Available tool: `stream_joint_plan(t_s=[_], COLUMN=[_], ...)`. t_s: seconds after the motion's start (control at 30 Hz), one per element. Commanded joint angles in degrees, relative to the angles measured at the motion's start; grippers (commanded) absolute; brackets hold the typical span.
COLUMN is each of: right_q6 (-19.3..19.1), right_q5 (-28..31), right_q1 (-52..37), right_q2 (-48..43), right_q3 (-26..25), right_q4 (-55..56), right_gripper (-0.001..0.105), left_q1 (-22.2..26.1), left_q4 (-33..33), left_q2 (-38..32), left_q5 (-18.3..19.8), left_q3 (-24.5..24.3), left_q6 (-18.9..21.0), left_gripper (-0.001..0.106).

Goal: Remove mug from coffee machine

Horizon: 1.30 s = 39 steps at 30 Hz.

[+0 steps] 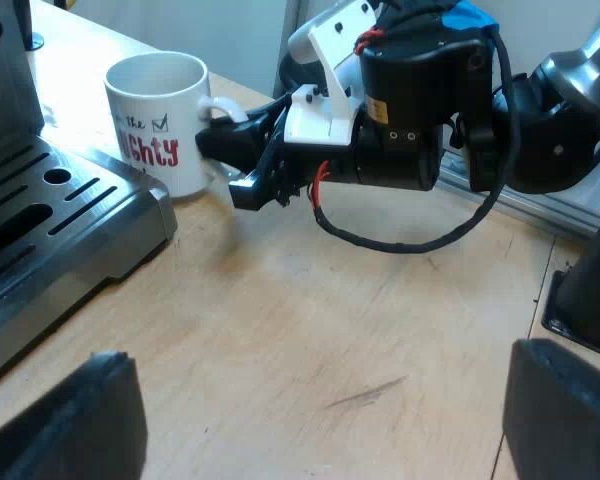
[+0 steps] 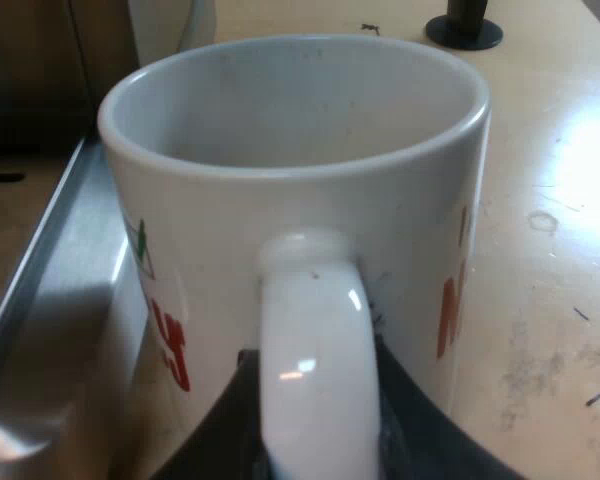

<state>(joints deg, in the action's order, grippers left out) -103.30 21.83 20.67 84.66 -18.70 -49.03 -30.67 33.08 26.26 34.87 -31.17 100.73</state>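
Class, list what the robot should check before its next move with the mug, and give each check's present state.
1. Mug off the drip tray: ok, it is beside it, over the table.
2. Mug upright: ok.
3. Right gripper with fingers on both sides of the handle: ok.
4. Mug's base resting on the table: cannot tell.
5. Left gripper open, apart from the mug: ok.

Pale wooden table (image 1: 310, 330), brightly lit, before a grey wall (image 1: 235, 35).
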Motion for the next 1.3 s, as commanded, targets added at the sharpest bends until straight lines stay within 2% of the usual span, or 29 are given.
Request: stream_joint_plan(t_s=[0.03, 0.1, 0.37, 0.57, 0.63, 0.93, 1.2, 1.3], right_q6=[-1.09, -1.53, -6.24, -6.23, -5.95, -5.96, -1.54, -1.42], right_q5=[-1.63, -4.10, -4.36, -4.91, -4.91, -2.53, -1.08, -1.07], right_q1=[-1.89, -3.05, -3.35, -3.35, -3.35, -3.35, -3.35, -3.35], right_q2=[-0.47, -0.47, 0.10, 3.29, 6.50, 10.60, 11.94, 11.94], right_q3=[-0.37, -0.37, -0.37, -0.37, -0.37, -0.37, -0.37, -0.37], right_q4=[-3.93, -4.30, -2.58, -6.39, -11.22, -12.26, -12.35, -12.23], right_gripper=[0.000, 0.000, 0.000, 0.000, 0.000, 0.000, 0.000, 0.000], left_q1=[-0.19, -0.19, -0.19, -0.19, -0.19, -0.19, -0.19, -0.19], left_q4=[0.04, 0.04, 0.04, 0.04, 0.19, 3.20, 3.34, 3.34], left_q2=[0.02, 0.02, 0.02, 0.02, 0.02, 0.02, 0.02, 0.02], left_q5=[-0.37, -0.37, -0.37, -0.37, -0.37, -0.37, -0.37, -0.37], left_q3=[-0.02, -0.02, -0.02, -0.02, -0.02, -0.02, -0.02, -0.02], left_q6=[0.73, 0.73, 0.73, 0.73, 0.73, 0.73, 0.73, 0.73], left_gripper=[0.087, 0.087, 0.087, 0.087, 0.087, 0.087, 0.087, 0.087])
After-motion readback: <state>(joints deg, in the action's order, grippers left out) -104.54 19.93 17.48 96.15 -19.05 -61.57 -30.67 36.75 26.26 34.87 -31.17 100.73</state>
